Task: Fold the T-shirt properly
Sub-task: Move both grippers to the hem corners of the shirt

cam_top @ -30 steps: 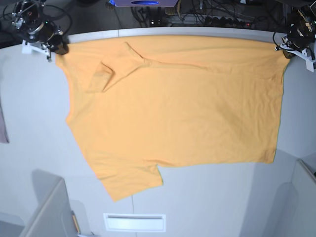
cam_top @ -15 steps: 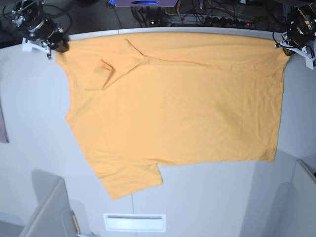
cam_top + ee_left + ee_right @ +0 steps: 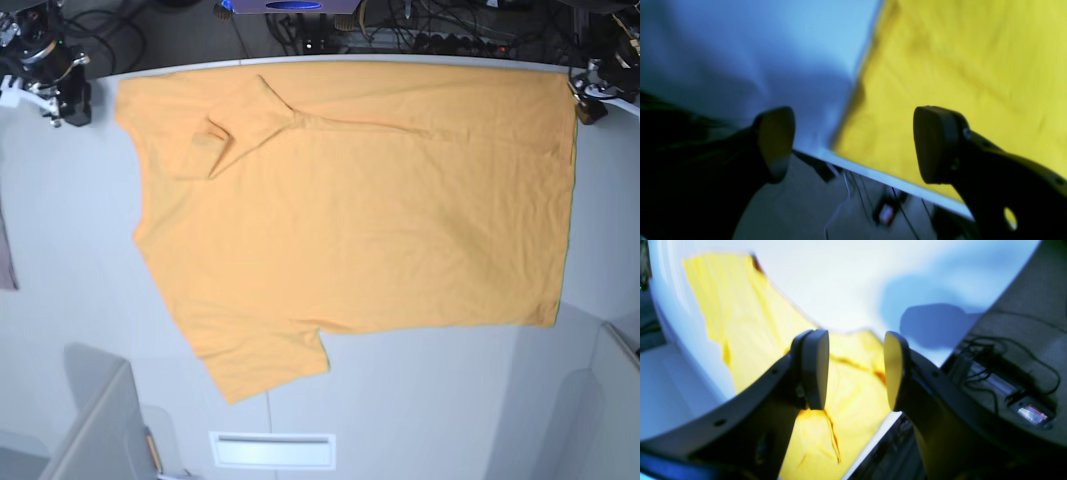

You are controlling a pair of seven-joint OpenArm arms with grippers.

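Base view: the T-shirt lies spread flat on the white table, plain side up, its far edge running along the table's far rim. One sleeve is folded in on itself near the shirt's far corner on the right gripper's side; the other sleeve juts toward the table's near edge. The right gripper sits just off one far corner of the shirt, the left gripper just off the other. Neither touches the cloth. A pinkish cloth peeks in at the table's edge, well apart from the shirt.

Left wrist view: the left gripper has its jaws spread wide with nothing between them. The shirt's corner lies beyond them, on the table's rim.

Right wrist view: the right gripper stands partly open and holds nothing; yellow cloth shows past it, probably the folded sleeve, though blur makes that unsure.

Risk, as a judgement: the far edge lies so close to the rim that a clumsy pinch could drag it off the table, and folding without freeing the tucked sleeve would leave a lump.

No writing or brand is readable; no print shows on the upward side.
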